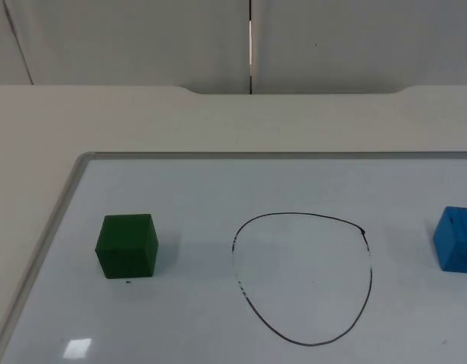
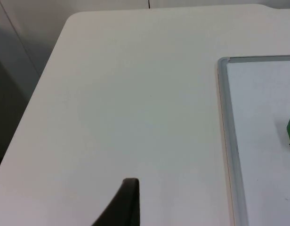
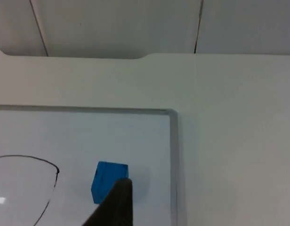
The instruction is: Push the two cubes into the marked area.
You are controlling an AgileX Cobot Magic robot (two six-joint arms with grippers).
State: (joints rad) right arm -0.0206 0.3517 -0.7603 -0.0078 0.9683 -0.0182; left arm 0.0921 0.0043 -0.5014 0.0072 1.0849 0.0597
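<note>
Green cube (image 1: pixel 127 245) and blue cube (image 1: pixel 456 240) flank drawn oval (image 1: pixel 303 277); claw states unclear.

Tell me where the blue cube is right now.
In the top view the blue cube sits on the whiteboard at the picture's right edge, outside the drawn loop, opposite the green cube.

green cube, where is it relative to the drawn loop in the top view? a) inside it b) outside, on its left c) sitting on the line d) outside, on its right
b: in the top view the green cube sits on the whiteboard well apart from the black drawn loop, on its left side, while the blue cube lies to the right of the loop.
</note>
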